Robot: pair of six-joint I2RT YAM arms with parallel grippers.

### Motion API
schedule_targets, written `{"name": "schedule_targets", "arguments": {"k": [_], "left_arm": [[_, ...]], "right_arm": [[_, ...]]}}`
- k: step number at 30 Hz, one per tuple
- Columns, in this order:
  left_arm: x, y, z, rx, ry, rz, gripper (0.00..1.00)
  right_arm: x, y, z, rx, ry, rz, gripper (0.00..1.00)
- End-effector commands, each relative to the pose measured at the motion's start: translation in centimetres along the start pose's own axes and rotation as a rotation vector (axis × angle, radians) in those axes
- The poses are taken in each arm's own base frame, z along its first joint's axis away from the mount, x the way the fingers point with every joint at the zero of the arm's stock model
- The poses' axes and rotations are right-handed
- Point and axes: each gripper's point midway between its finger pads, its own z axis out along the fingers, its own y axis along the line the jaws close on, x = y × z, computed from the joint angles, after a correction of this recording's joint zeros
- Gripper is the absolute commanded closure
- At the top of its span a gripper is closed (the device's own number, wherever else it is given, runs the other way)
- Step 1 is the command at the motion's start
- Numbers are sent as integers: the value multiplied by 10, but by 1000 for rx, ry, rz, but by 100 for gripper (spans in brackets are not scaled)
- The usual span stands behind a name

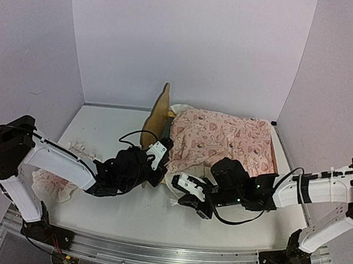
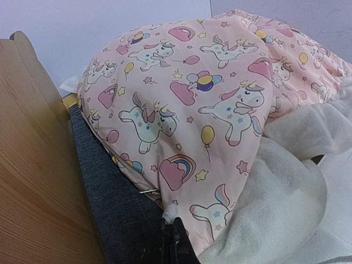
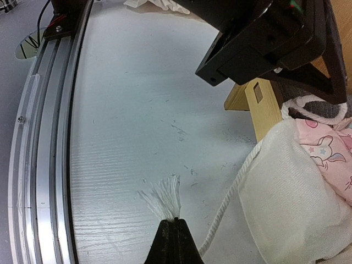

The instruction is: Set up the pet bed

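The pet bed's plywood headboard (image 1: 158, 113) (image 2: 33, 165) stands at the bed's left end. Its dark grey mattress pad (image 2: 110, 192) shows beside the headboard. A pink unicorn-print blanket (image 1: 222, 139) (image 2: 192, 99) lies bunched over the bed, with its white underside (image 2: 286, 187) (image 3: 291, 203) spilling off the near edge. My left gripper (image 1: 166, 156) (image 2: 173, 225) is shut on one end of a white cord beside the pad. My right gripper (image 1: 182, 197) (image 3: 175, 223) is shut on the frayed tassel (image 3: 165, 201) of the same white cord (image 3: 231, 203) running to the blanket, low over the tabletop.
A small pink ruffled pillow (image 1: 54, 183) lies at the table's left, behind my left arm. A wooden bed leg (image 3: 258, 102) and the left arm's black wrist (image 3: 275, 38) sit just ahead of the right gripper. A metal rail (image 1: 153, 256) (image 3: 49, 137) borders the near edge. White walls enclose the table.
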Motion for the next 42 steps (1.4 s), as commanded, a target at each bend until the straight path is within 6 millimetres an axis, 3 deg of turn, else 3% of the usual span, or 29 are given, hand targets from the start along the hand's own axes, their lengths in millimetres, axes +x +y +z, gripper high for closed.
{"name": "schedule_targets", "arguments": {"k": [1, 12, 25, 29, 33, 35, 37, 39, 42], "left_arm": [[-9, 6, -2, -30, 31, -82, 100], [-35, 3, 0, -15, 92, -220, 100], [-8, -8, 14, -30, 266, -309, 100], [15, -9, 12, -45, 334, -319, 100], [21, -7, 8, -56, 345, -327, 100], [18, -5, 7, -60, 340, -324, 100], [11, -3, 7, -62, 324, -320, 100], [6, -1, 6, -63, 311, -316, 100], [-1, 1, 2, -63, 295, -313, 100]], "right_arm": [[-21, -4, -7, 16, -67, -7, 100], [-18, -2, -1, -2, -54, -2, 100], [-15, 0, -1, -8, -49, 0, 100], [-15, -2, -1, -2, -46, 1, 100], [-10, 0, 4, -13, -38, 17, 99], [-6, 7, 9, -55, -30, 33, 90], [-8, 13, 10, -93, -40, 58, 71], [-25, 10, 1, -81, -86, 82, 50], [-58, -9, -22, 23, -173, 58, 28]]}}
